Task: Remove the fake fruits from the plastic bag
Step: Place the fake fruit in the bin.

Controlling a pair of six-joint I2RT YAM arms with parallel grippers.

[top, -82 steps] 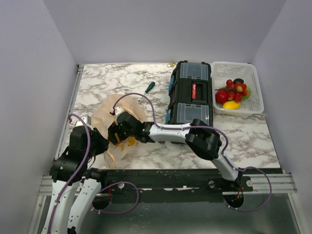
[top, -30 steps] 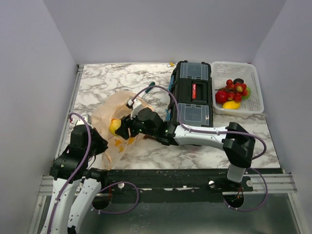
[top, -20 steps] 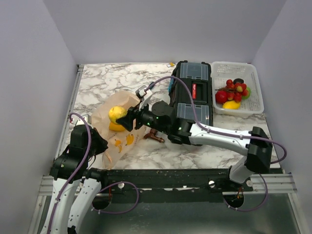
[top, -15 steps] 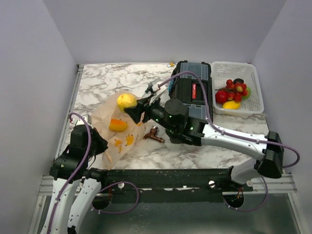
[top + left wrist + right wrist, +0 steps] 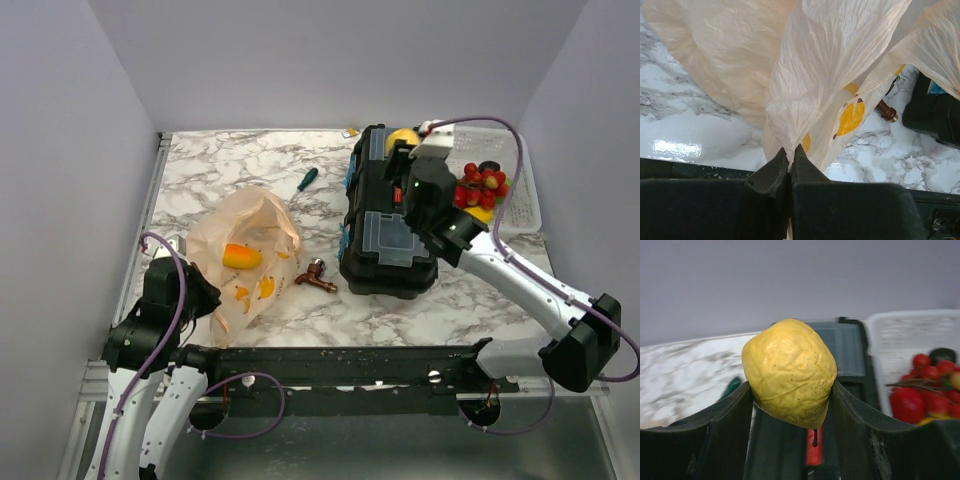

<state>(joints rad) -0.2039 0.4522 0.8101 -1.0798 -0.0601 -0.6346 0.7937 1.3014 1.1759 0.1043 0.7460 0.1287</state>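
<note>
Swinging right from above the bag, where it was half a second earlier, the right tool [image 5: 791, 390] is now hanging over the far end of the black plastic toolbox with clear lid compartments [image 5: 390, 245], just beside the white perforated plastic basket [image 5: 527, 200]. Its jaws are standing partway open and are clamping a lumpy yellow plastic fruit [image 5: 790, 372] between them, with a finger pressing on each side. In the top view this fruit is showing as a yellow spot at the toolbox's far edge, well away from the bag.

The thin, crinkly, translucent peach-orange plastic bag [image 5: 225, 232] is lying on the white-and-grey marbled surface [image 5: 230, 160] at the near left, well apart from the basket. The left tool [image 5: 790, 152] is pinching a fold of the bag's film at its near edge, with the jaws fully closed. One orange-yellow plastic fruit is lying inside the bag. A heap of small glossy red and yellow plastic fruits [image 5: 478, 190] is lying in the basket.

A brown metal tap [image 5: 317, 278] is lying on the surface between the bag and the toolbox, and a green-handled screwdriver [image 5: 305, 179] is lying farther back.
</note>
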